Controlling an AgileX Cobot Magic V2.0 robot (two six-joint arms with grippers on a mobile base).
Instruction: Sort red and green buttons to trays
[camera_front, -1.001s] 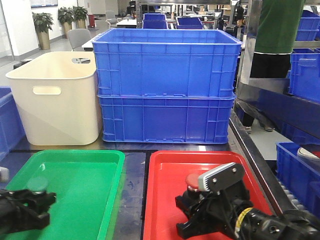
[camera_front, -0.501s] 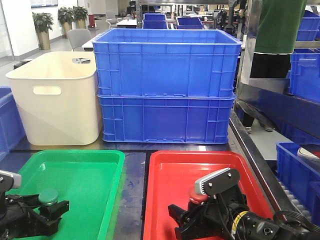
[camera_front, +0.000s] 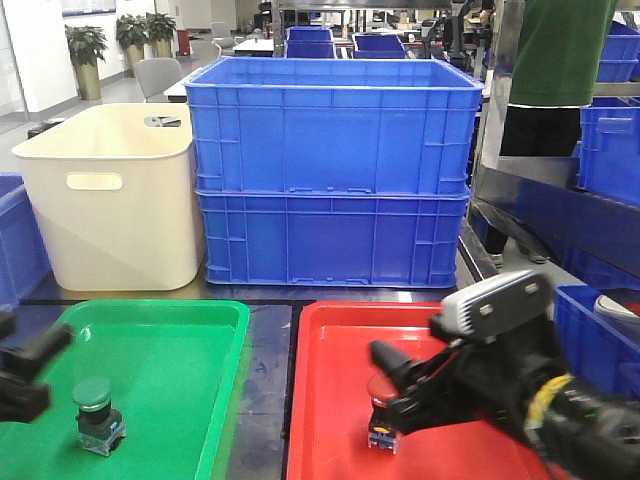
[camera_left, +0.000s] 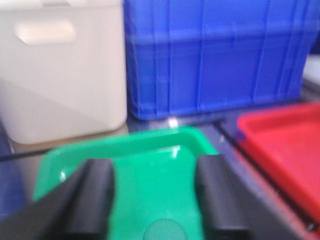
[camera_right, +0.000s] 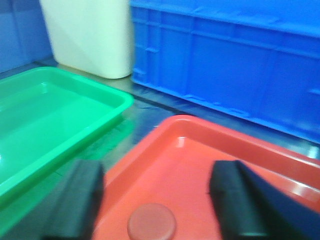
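Observation:
A green button (camera_front: 96, 400) stands upright in the green tray (camera_front: 180, 340), free of any grip. My left gripper (camera_front: 35, 375) is open just left of it. In the left wrist view the gripper (camera_left: 156, 200) is open and empty, with the green cap (camera_left: 164, 231) low between its fingers (camera_left: 92, 197). A red button (camera_front: 381, 432) stands in the red tray (camera_front: 330, 350). My right gripper (camera_front: 392, 383) is open, right beside it. In the right wrist view the gripper (camera_right: 157, 200) is open over the red cap (camera_right: 151, 221).
Two stacked blue crates (camera_front: 335, 170) and a cream bin (camera_front: 110, 195) stand behind the trays. A dark strip of table (camera_front: 268, 380) separates the trays. A metal rack with blue bins (camera_front: 590, 240) is on the right, with a person standing behind it.
Both grippers have let go of their buttons and drawn back and up. The green button now stands in the green tray and the red button in the red tray.

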